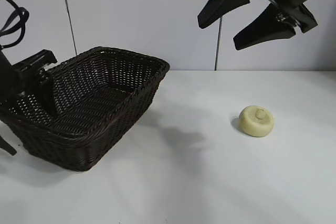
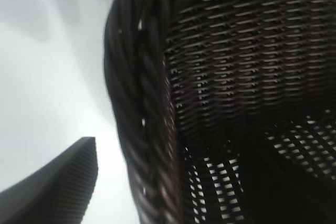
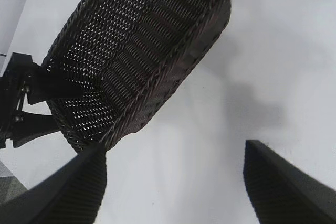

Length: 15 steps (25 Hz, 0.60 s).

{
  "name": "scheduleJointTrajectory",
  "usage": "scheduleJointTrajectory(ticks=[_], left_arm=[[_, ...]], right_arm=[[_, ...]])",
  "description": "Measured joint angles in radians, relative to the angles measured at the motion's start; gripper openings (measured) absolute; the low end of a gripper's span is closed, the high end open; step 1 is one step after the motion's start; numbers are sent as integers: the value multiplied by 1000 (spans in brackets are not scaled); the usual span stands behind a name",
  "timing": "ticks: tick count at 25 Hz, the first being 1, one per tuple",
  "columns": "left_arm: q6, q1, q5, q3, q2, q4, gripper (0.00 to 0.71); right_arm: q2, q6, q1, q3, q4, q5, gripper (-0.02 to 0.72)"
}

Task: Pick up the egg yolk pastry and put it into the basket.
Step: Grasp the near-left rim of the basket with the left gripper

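The egg yolk pastry (image 1: pixel 256 120), a small pale cream dome with a round mark on top, lies on the white table right of centre. Nothing touches it. My right gripper (image 1: pixel 219 35) hangs high above and a little left of it, open and empty; between its fingers (image 3: pixel 79 192) I see only bare table, and the pastry is out of that view. The dark brown wicker basket (image 1: pixel 100 103) stands at the left. My left gripper (image 1: pixel 29 129) straddles the basket's near-left rim (image 2: pixel 136 103), open: one finger (image 2: pixel 63 187) is outside with a gap to the rim, the other is inside.
A white table (image 1: pixel 199 182) runs from the basket to the pastry. A pale panelled wall (image 1: pixel 136 14) rises behind it. The left arm's black gripper (image 3: pixel 26 98) sits at the basket's near-left end in the right wrist view.
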Motion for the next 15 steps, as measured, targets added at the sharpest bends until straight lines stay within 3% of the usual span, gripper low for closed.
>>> scheduleJointTrajectory(ticks=[5, 8, 12, 15], left_arm=[[0, 0, -16, 0, 38, 0, 514], [0, 0, -28, 0, 40, 0, 393], [-1, 0, -28, 0, 40, 0, 179], [-15, 1, -50, -4, 40, -6, 101]], right_arm=[[0, 0, 0, 0, -1, 0, 529], [0, 0, 0, 0, -1, 0, 529], [0, 0, 0, 0, -1, 0, 529], [0, 0, 0, 0, -1, 0, 529]])
